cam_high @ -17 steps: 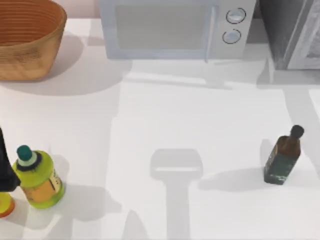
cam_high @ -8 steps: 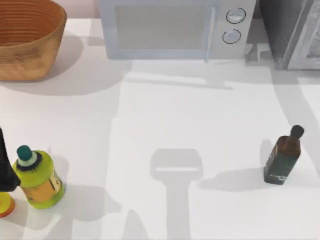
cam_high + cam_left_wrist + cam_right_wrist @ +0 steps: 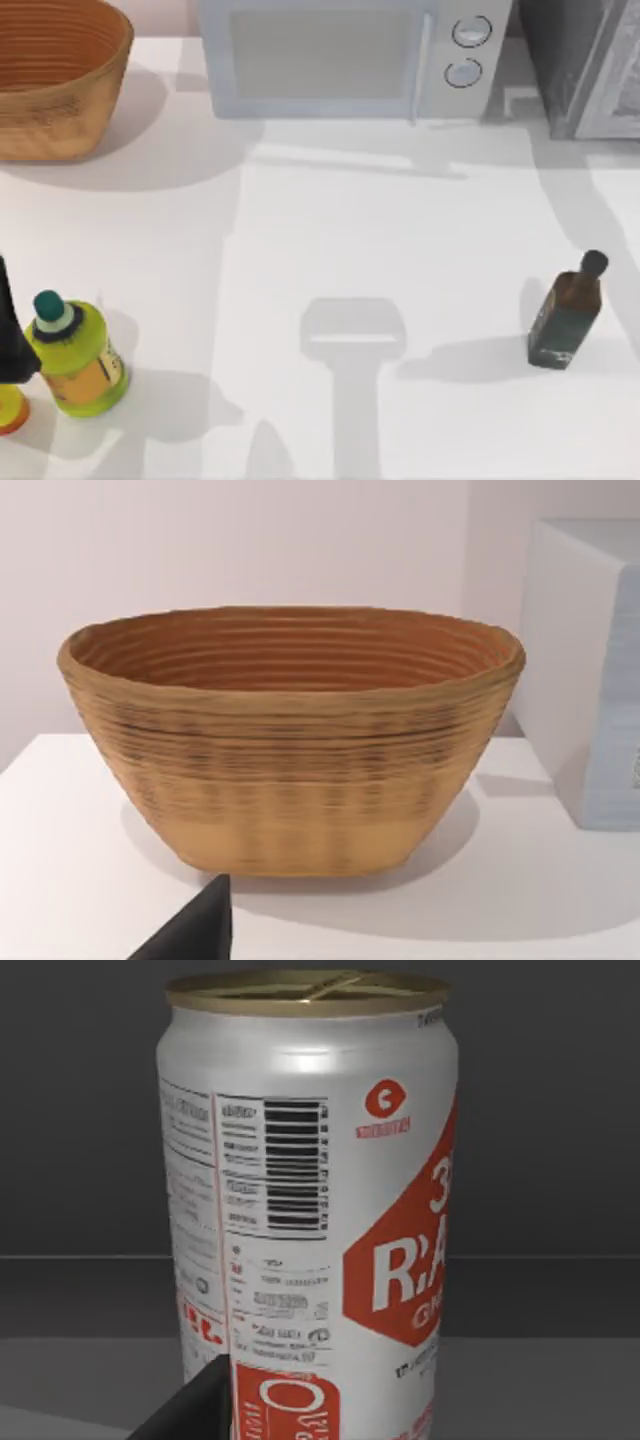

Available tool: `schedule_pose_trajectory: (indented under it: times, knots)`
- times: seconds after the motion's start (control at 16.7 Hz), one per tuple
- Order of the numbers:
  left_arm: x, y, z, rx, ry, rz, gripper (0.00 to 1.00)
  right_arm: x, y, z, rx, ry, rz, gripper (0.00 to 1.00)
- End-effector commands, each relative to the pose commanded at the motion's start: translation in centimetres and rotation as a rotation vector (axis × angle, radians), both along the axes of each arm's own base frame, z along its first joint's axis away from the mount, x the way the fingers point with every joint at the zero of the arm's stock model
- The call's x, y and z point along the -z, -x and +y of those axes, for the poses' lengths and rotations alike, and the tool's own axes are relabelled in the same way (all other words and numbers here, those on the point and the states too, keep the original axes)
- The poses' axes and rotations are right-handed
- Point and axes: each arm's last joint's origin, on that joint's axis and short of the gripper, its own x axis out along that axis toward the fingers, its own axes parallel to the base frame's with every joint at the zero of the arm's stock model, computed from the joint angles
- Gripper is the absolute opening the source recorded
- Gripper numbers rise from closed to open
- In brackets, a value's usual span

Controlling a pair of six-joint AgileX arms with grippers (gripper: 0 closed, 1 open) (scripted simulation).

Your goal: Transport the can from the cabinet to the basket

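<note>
The can [image 3: 310,1210] stands upright on a dark shelf inside the cabinet [image 3: 575,60], close in front of my right wrist camera; it is white with red label patches and a dull gold top. A dark part of my right gripper [image 3: 195,1405] shows low in front of the can, and I cannot tell whether it touches the can. The wicker basket [image 3: 60,110] sits at the table's far left corner and is empty in the left wrist view, basket [image 3: 290,770]. A dark part of my left gripper [image 3: 195,930] shows short of the basket.
A pale microwave [image 3: 340,60] stands at the back between basket and cabinet. A yellow-green bottle [image 3: 75,355] and a dark object [image 3: 10,340] stand at the front left. A dark brown bottle [image 3: 567,312] stands at the right, in front of the cabinet.
The grey shadow on the table in front of the cabinet has shifted and narrowed near the cabinet. The basket, microwave and bottles have not moved.
</note>
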Motion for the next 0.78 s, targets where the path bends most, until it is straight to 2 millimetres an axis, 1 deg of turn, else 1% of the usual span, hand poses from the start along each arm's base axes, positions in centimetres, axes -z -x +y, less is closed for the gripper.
schedule_pose_trajectory:
  times: [0.24,0.3,0.6,0.66,0.78]
  knots:
    - [0.0,0.0,0.0,0.000,0.000,0.000,1.00,0.4,-1.8,3.1,0.014,0.001,0.003,1.00]
    - [0.0,0.0,0.0,0.000,0.000,0.000,1.00,0.4,-2.0,3.5,0.014,0.000,-0.002,1.00]
    - [0.0,0.0,0.0,0.000,0.000,0.000,1.00,0.5,-2.1,3.4,0.015,0.001,0.001,1.00]
    - [0.0,0.0,0.0,0.000,0.000,0.000,1.00,0.4,-2.4,3.4,0.015,0.000,-0.001,1.00]
    - [0.0,0.0,0.0,0.000,0.000,0.000,1.00,0.3,-3.6,3.5,0.014,0.000,-0.003,1.00]
